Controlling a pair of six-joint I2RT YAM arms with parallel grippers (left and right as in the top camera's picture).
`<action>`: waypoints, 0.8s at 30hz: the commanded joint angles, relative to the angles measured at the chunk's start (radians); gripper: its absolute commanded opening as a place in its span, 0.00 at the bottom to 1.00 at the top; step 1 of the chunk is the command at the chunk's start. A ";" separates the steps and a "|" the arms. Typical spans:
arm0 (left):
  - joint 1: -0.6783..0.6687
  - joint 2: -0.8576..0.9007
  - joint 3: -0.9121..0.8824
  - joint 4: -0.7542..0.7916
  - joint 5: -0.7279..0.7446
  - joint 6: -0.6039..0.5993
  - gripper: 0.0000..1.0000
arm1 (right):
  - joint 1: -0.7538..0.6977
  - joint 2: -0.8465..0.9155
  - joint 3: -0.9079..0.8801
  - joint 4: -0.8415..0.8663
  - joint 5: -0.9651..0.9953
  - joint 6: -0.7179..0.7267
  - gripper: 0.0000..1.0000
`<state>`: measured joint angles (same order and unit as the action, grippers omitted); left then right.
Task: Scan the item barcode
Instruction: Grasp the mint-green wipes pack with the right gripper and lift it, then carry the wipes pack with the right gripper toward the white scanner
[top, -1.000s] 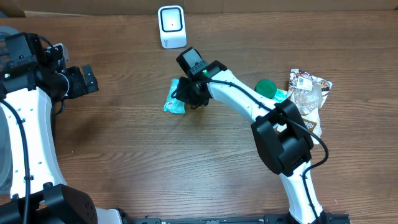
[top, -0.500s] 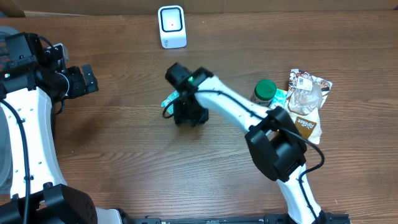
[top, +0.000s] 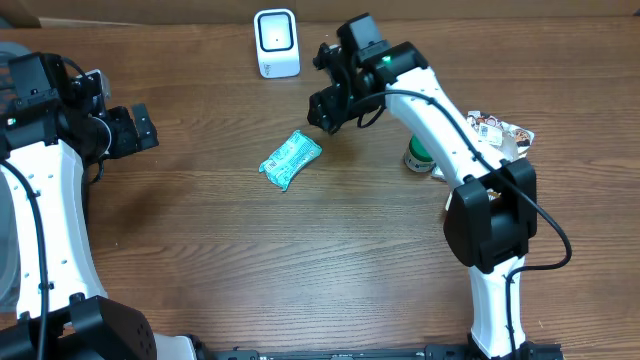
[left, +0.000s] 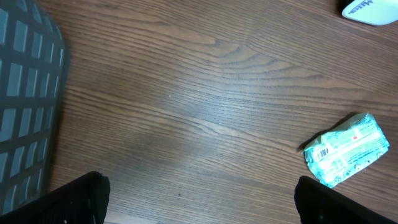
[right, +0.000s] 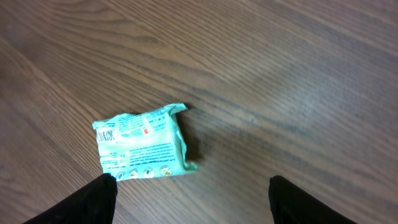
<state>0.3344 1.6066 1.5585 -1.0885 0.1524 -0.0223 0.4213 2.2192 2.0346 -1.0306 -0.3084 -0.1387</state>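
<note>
Released just now: teal packet (top: 291, 160), lying flat on the wooden table (top: 200, 250), barcode face up, well apart from the white scanner (top: 276, 42). Probably set down for a regrasp, or scan finished; cannot say which. Lifted clear toward the scanner, right gripper (top: 322, 108): jaws wide, empty, touching nothing. Left gripper (top: 138, 130) likewise wide and empty.

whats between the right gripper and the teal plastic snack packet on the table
Nothing: only bare brown wooden table lies between the right gripper and the teal plastic packet, clearest in the overhead view.
</note>
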 joint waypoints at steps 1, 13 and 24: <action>-0.002 0.002 0.006 0.000 0.000 0.016 1.00 | -0.016 0.055 0.014 0.016 -0.124 -0.104 0.75; -0.002 0.002 0.006 0.000 0.000 0.016 1.00 | -0.002 0.172 0.013 0.092 -0.196 -0.095 0.64; -0.002 0.002 0.006 0.000 0.000 0.016 0.99 | 0.002 0.262 -0.005 0.129 -0.294 -0.093 0.44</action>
<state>0.3344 1.6066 1.5585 -1.0885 0.1524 -0.0223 0.4152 2.4435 2.0346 -0.9035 -0.5571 -0.2340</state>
